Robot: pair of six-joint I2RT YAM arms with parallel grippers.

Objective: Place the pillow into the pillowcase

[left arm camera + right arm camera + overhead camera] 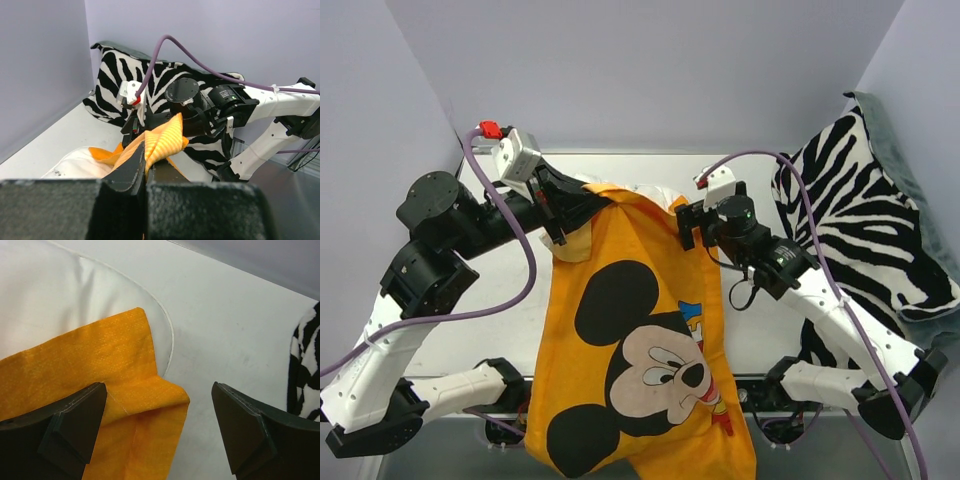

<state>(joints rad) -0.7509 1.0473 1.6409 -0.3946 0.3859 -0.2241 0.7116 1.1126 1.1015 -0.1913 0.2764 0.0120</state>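
Note:
The orange pillowcase (640, 330) with the Mickey Mouse face hangs from my left gripper above the table and reaches over the near edge. The white pillow (650, 192) peeks out at its far opening; it also shows in the right wrist view (60, 295) and the left wrist view (75, 162). My left gripper (592, 206) is shut on the case's far left corner (162, 140). My right gripper (686, 226) is open just above the case's far right corner (150, 400), its fingers (75, 415) straddling the folded edge.
A zebra-striped cushion (865, 210) leans against the right wall. Purple cables (520, 250) loop from both arms. Grey walls close in the left, back and right.

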